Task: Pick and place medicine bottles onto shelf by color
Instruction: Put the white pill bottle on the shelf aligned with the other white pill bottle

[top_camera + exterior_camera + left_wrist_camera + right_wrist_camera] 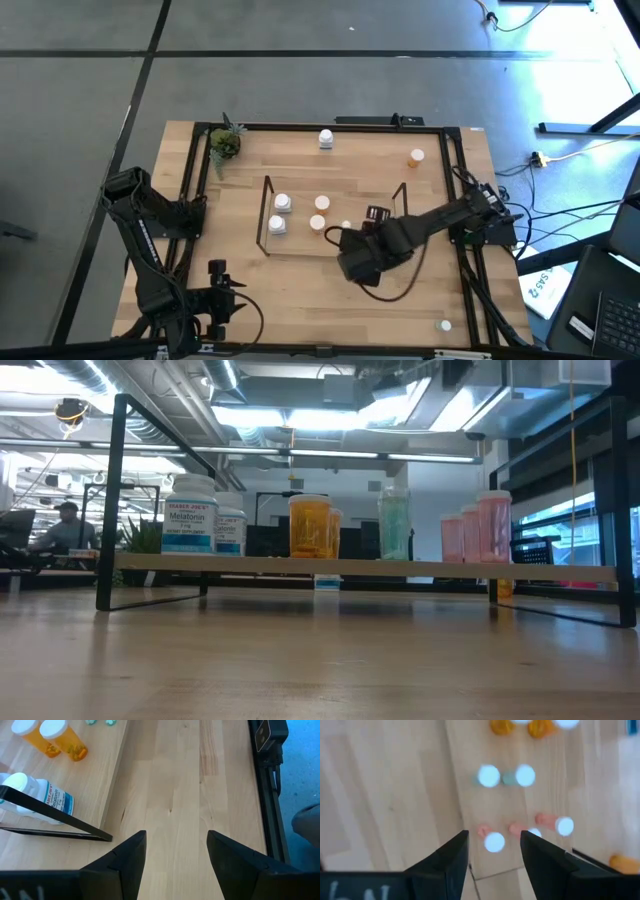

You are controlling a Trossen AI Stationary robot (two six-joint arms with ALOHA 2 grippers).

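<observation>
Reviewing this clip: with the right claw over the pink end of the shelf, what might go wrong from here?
1. The right claw hangs open, empty, directly above the pink bottles, which stand close together; a descent or sideways exit might knock one over.
2. The two teal bottles stand just beside them and might get bumped.
3. A white bottle and an orange bottle stand off the shelf at the table's far edge, so reaching over the shelf risks clipping its wire frame.
</observation>
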